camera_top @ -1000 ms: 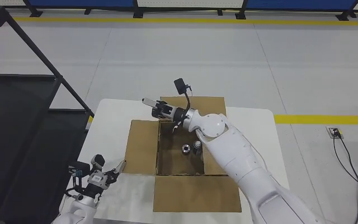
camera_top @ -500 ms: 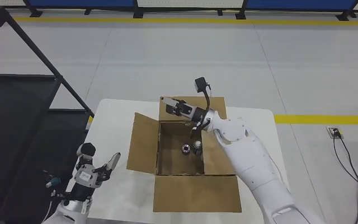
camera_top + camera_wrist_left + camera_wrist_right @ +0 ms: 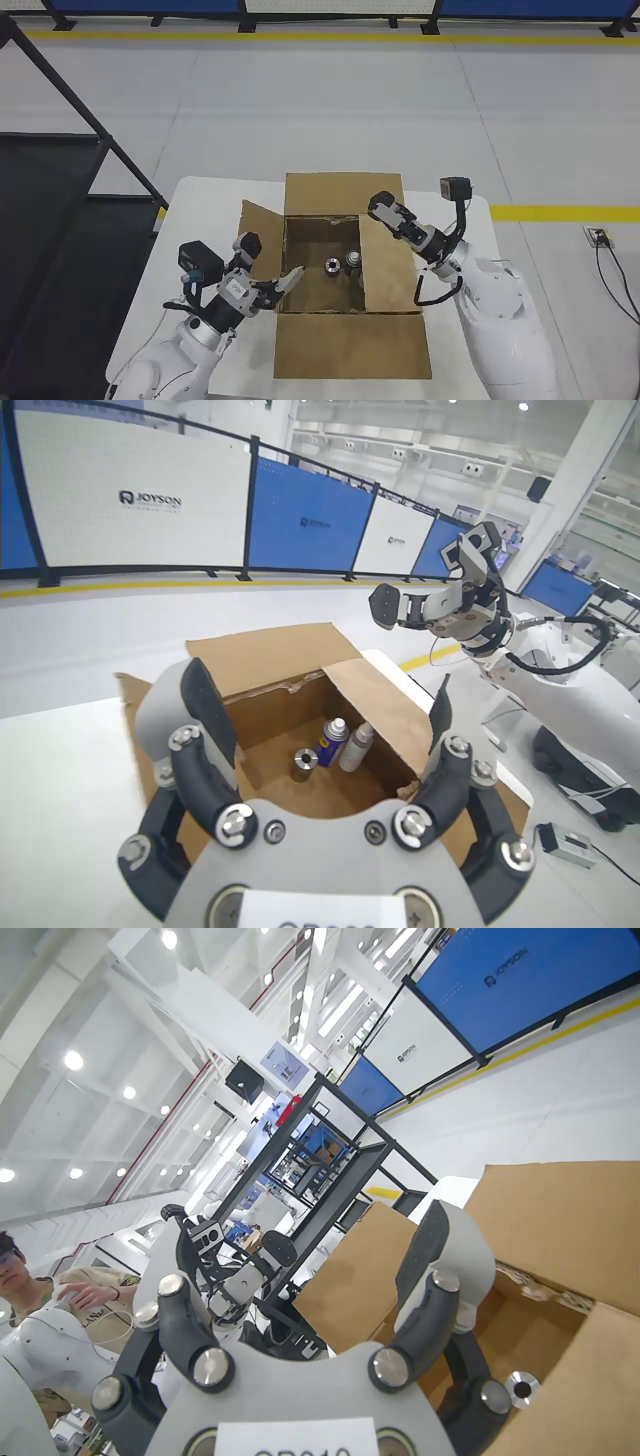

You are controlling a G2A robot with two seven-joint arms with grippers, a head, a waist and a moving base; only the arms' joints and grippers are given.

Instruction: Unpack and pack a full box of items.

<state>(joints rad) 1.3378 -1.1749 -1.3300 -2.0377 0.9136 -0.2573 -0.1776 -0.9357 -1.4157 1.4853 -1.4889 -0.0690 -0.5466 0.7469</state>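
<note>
Cardboard box (image 3: 343,193): stands open in the middle of the white table (image 3: 200,215). The near flap lies flat on the tabletop, the far flap is folded outward, and the flap on the robot's left stands tilted up.

Steel cylinder (image 3: 305,762): upright on the box floor, with its hollow top facing up. It sits just beside the spray can, on the can's left side.

Spray can (image 3: 334,740): blue body and white cap, upright on the box floor toward the right-hand wall.

Pale bottle (image 3: 356,745): touches the spray can on the side nearer the right-hand wall and is slightly tilted.

Left gripper (image 3: 320,695): fingers spread wide with nothing between them. It hangs above the near-left corner of the box, close beside the raised left flap, and points toward the interior.

Right gripper (image 3: 305,1218): fingers spread apart and empty. It is held above the right-hand flap near the far-right corner of the box. Whether it touches the cardboard cannot be told.

Relation of the grippers: well apart, with the box opening and its three items between them.
</note>
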